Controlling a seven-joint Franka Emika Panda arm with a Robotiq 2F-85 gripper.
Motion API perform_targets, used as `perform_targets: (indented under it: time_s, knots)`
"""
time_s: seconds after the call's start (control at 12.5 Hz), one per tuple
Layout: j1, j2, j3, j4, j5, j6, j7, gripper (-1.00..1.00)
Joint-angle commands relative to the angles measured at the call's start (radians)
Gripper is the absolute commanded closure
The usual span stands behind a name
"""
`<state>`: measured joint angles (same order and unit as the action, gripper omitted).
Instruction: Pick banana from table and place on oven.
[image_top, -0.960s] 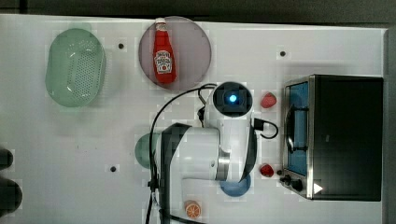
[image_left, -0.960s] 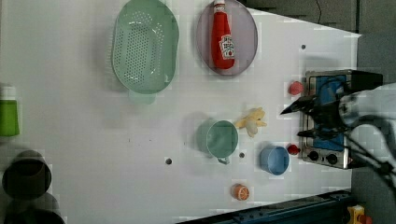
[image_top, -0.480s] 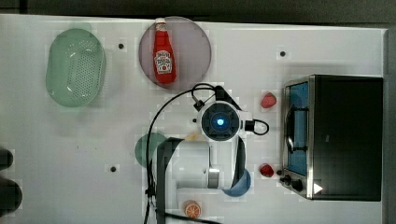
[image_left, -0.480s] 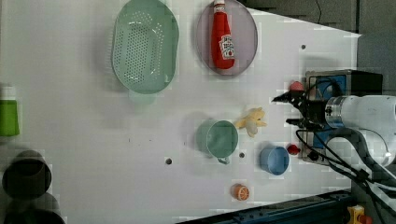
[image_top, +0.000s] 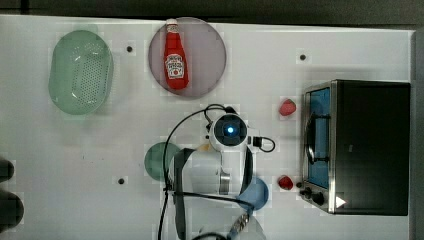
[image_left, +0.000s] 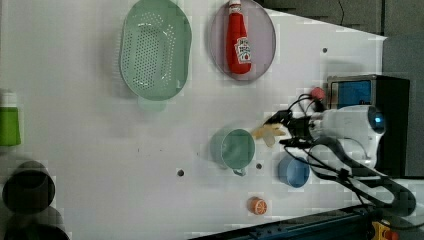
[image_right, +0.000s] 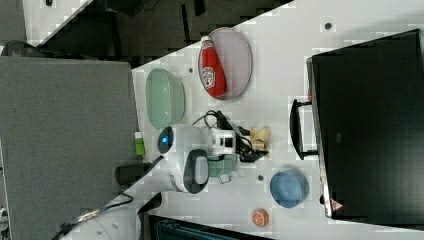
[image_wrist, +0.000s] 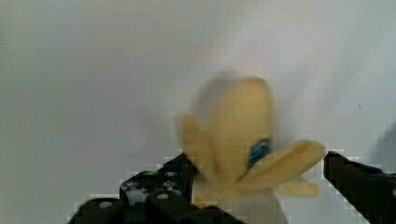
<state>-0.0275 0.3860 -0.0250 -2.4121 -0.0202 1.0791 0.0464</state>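
**Claw spread around the banana on the table**

We found the small pale-yellow peeled toy banana (image_left: 270, 133) lying on the large flat white tabletop (image_left: 90, 150), between the green mug (image_left: 237, 148) and the boxy toaster oven with black top and bluish glass door (image_left: 367, 95) in the left view. The black gripper (image_left: 286, 131) sat low over it, fingers set wide apart, one on either side of the fruit.

In the wrist view we saw the banana (image_wrist: 243, 140) close up, its peel flaps splayed, with a dark fingertip (image_wrist: 159, 179) at each flank; whether either touched the peel we could not tell. In the top view the white arm (image_top: 220, 165) stood over the spot, and we caught only a sliver of yellow (image_top: 202, 148) beside the wrist. The right view gave us the banana (image_right: 260, 137) just beside the finger ends (image_right: 250, 147), apart from the oven's (image_right: 370, 120) door handle.

Round about we noted a red ketchup bottle (image_left: 238, 42) on a round greyish plate (image_left: 262, 45), a pale-green perforated colander (image_left: 155, 50), a blue bowl (image_left: 294, 171), an orange slice (image_left: 258, 205) and two small red fruits (image_top: 286, 107) by the oven door.
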Motion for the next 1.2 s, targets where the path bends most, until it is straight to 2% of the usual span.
perform_targets:
  time_s: [0.08, 0.4, 0.64, 0.88, 1.2]
  knots:
    - [0.010, -0.030, 0.002, -0.015, -0.008, 0.040, 0.024, -0.43]
    - [0.010, -0.036, 0.006, -0.014, -0.008, 0.040, 0.024, 0.48]
    - [0.010, -0.088, 0.007, -0.015, -0.008, 0.039, 0.024, 0.50]
    - [0.011, -0.245, 0.008, -0.005, -0.008, -0.001, 0.024, 0.50]
    - [0.013, -0.450, 0.010, 0.107, -0.007, -0.358, 0.024, 0.50]
